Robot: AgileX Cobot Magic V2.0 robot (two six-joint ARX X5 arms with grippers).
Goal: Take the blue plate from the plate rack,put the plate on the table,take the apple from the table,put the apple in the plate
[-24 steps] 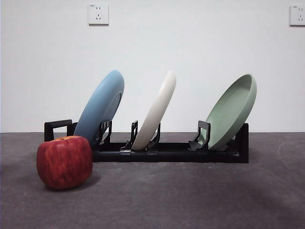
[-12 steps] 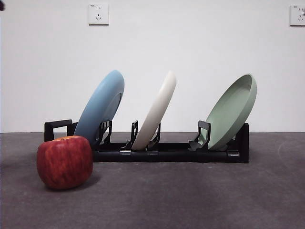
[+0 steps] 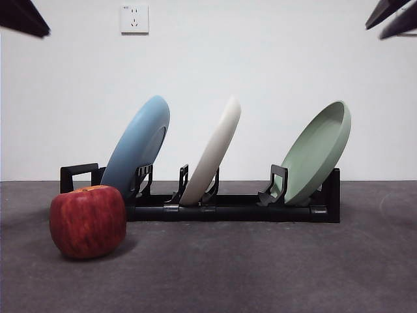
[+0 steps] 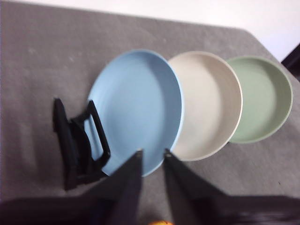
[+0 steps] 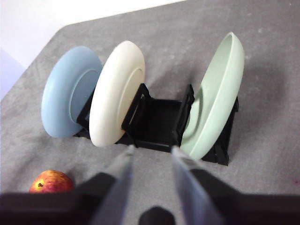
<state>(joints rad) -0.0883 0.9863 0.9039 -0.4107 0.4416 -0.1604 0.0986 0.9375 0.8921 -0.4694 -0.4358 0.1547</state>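
plates stand untouched in the plate rack (image 3: pixel 228 212): the blue plate (image 3: pixel 137 147) leans in the end slot nearest the apple (image 3: pixel 88 220), the cream-white plate (image 3: pixel 214 151) in the middle of the rack, the pale green plate (image 3: pixel 317 151) at the far end from the apple. the apple sits on the counter (image 3: pixel 260 274) just in front of the rack's blue-plate end, apart from it.

the step in hand looks like the reach for the blue plate. the left gripper (image 4: pixel 151 154) hangs above the rack with its jaws a little apart and nothing between them, aimed at the blue plate's rim; the right gripper (image 5: pixel 151 149) is also up high, jaws apart and empty, looking down between the cream-white plate and the green one (it seems to be waiting).

to do this well, the left gripper should come down onto the blue plate's upper rim, on the side away from the cream-white plate, so a jaw does not knock that neighbour. pinch the rim firmly, since the matte plate is wide and will swing. lift along the plate's lean until it clears the prongs, and keep away from the apple beside the rack.
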